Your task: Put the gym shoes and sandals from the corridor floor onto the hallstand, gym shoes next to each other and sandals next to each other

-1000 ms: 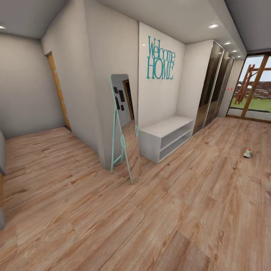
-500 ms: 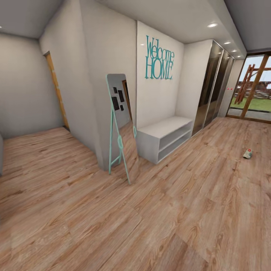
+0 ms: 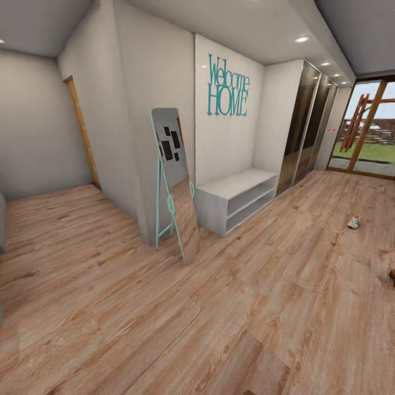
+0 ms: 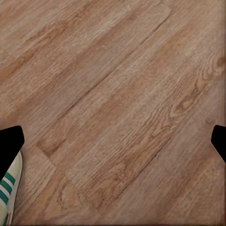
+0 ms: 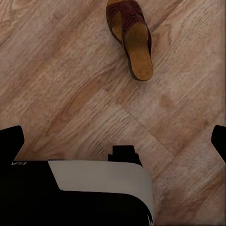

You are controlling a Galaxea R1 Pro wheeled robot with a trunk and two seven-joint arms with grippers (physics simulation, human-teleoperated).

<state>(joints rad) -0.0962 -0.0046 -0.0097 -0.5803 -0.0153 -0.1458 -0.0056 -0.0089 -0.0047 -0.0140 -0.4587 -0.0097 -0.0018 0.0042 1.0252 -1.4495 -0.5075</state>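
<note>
The hallstand (image 3: 232, 188), a low pale grey-white unit with open shelves, stands against the wall under the "Welcome HOME" lettering. One cream gym shoe (image 3: 354, 221) lies on the corridor floor (image 3: 230, 296) far to the right. A small dark shape (image 3: 391, 273) sits at the right edge; I cannot tell what it is. In the left wrist view my left gripper (image 4: 113, 141) is open above bare planks, and a green-striped gym shoe (image 4: 9, 190) lies by one fingertip. In the right wrist view my right gripper (image 5: 113, 139) is open, with a brown sandal (image 5: 131, 37) on the floor ahead.
A teal-framed standing mirror (image 3: 171, 181) leans at the wall corner left of the hallstand. Dark mirrored wardrobe doors (image 3: 306, 126) run beyond it toward a glass door (image 3: 366, 131). Part of my black and white body (image 5: 94, 188) appears in the right wrist view.
The head camera has moved: the whole scene has slid left and the hallstand looks about as far away as before. A dark shape has come into view at the right edge. Nothing on the floor has moved.
</note>
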